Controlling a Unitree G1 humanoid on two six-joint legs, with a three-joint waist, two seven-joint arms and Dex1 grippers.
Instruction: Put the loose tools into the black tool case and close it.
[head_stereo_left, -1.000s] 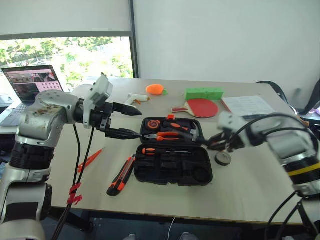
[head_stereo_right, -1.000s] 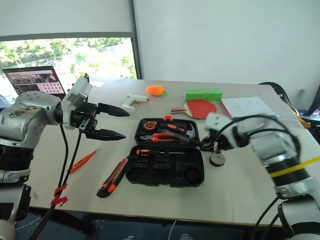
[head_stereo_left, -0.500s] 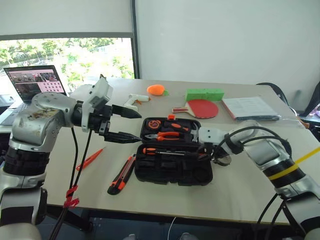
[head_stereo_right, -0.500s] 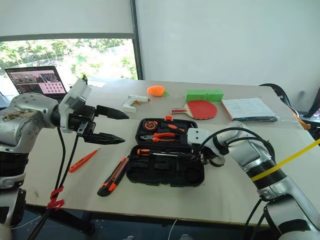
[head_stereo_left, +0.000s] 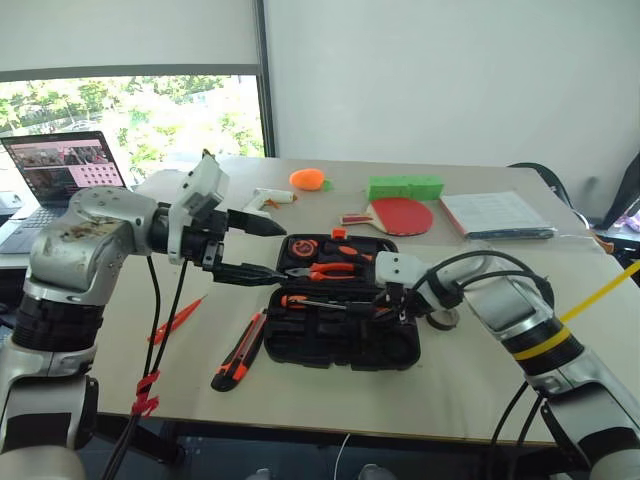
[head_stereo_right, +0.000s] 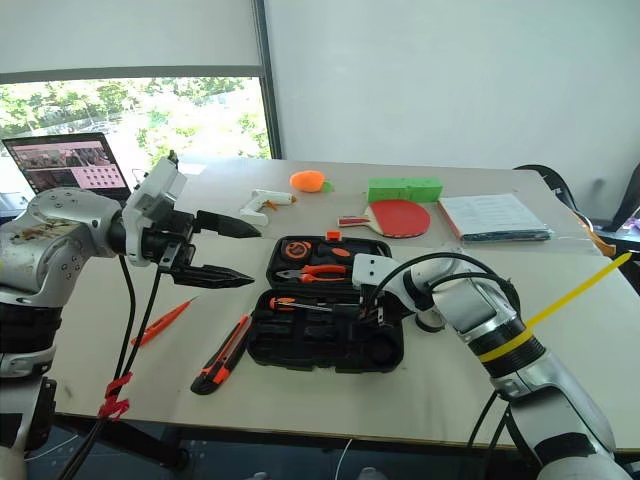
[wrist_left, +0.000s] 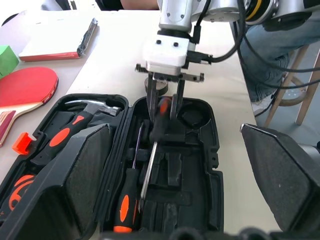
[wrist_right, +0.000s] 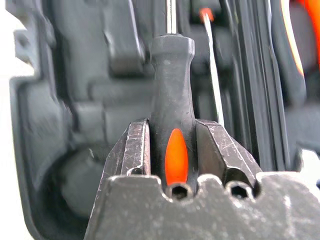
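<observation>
Right hand (wrist_left: 165, 95) clamped on the black-and-orange screwdriver (wrist_left: 161, 117) by its handle, over the near half of the open black tool case (head_stereo_left: 345, 340), shaft running lengthwise toward the case's left end. Left hand (head_stereo_left: 262, 249) spread wide, empty, above the desk (head_stereo_left: 480, 380) left of the case. From the right wrist, pads (wrist_right: 136, 150) seen pinching the handle.

No readable text anywhere (screen blurred).
</observation>
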